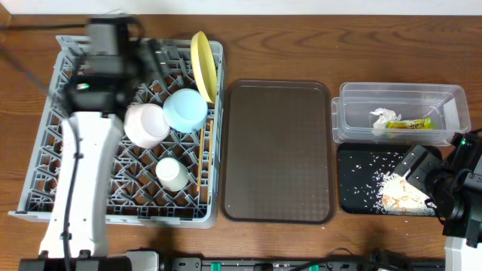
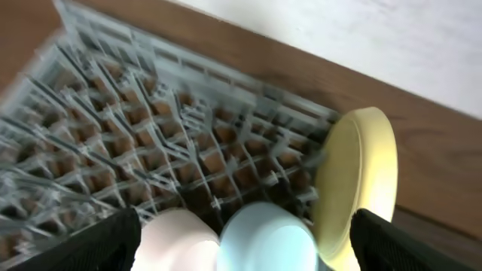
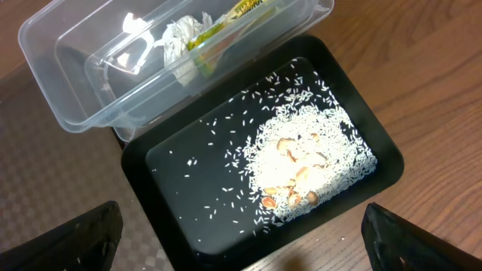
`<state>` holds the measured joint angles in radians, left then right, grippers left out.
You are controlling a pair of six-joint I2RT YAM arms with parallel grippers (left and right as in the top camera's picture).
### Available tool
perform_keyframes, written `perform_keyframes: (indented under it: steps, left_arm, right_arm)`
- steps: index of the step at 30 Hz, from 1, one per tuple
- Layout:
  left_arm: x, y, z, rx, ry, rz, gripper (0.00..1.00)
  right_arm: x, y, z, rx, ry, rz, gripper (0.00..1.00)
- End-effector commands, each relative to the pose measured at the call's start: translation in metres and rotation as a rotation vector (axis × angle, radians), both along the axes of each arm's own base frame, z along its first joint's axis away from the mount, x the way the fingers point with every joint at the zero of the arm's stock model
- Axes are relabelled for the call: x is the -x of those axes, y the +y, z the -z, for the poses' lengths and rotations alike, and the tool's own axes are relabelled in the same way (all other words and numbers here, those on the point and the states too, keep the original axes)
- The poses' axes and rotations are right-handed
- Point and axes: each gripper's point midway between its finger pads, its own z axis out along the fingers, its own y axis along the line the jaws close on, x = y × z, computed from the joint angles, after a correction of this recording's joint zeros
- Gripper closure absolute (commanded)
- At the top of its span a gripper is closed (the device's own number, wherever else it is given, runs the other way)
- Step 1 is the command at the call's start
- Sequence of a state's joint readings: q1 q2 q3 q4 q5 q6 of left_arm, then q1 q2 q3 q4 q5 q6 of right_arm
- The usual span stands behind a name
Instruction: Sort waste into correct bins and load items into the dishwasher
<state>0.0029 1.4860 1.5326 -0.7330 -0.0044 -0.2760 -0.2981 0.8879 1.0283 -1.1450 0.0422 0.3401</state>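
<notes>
The grey dish rack (image 1: 45, 162) holds the yellow plate (image 1: 203, 64) on edge, the pink bowl (image 1: 147, 124), the blue bowl (image 1: 185, 110) and the white cup (image 1: 172, 173). A thin wooden chopstick (image 1: 212, 143) lies along its right side. My left gripper (image 2: 245, 239) is open and empty above the rack (image 2: 113, 143), over the pink bowl (image 2: 177, 241), blue bowl (image 2: 267, 241) and plate (image 2: 358, 181). The clear tub (image 1: 444, 102) holds the napkin (image 1: 382, 120) and wrapper (image 1: 410, 125). The black tray (image 1: 354, 177) holds rice (image 1: 399, 192). My right gripper (image 3: 241, 237) is open and empty over the tray (image 3: 188, 181).
A large brown serving tray (image 1: 277, 150) lies between the rack and the bins. The right arm's base stands at the table's right edge (image 1: 463, 203). The tub (image 3: 68, 83) and rice (image 3: 309, 165) also show in the right wrist view.
</notes>
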Motion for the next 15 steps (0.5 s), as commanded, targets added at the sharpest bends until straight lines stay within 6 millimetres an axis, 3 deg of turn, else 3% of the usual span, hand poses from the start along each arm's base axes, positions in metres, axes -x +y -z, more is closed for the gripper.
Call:
perform_keyframes:
  steps: [1,5,15]
  left_arm:
    - [0.013,-0.015,-0.010,0.248,-0.002,0.071,0.10]
    - [0.022,-0.006,-0.002,0.252,0.044,0.039,0.09]
    - [0.024,-0.006,0.001,0.255,0.060,0.037,0.07]
  right_arm:
    - [0.000,-0.002,-0.005,0.006,-0.014,0.012,0.01]
    - [0.000,-0.002,-0.005,0.006,-0.015,0.012,0.01]
    - [0.000,-0.002,-0.005,0.006,-0.015,0.012,0.01]
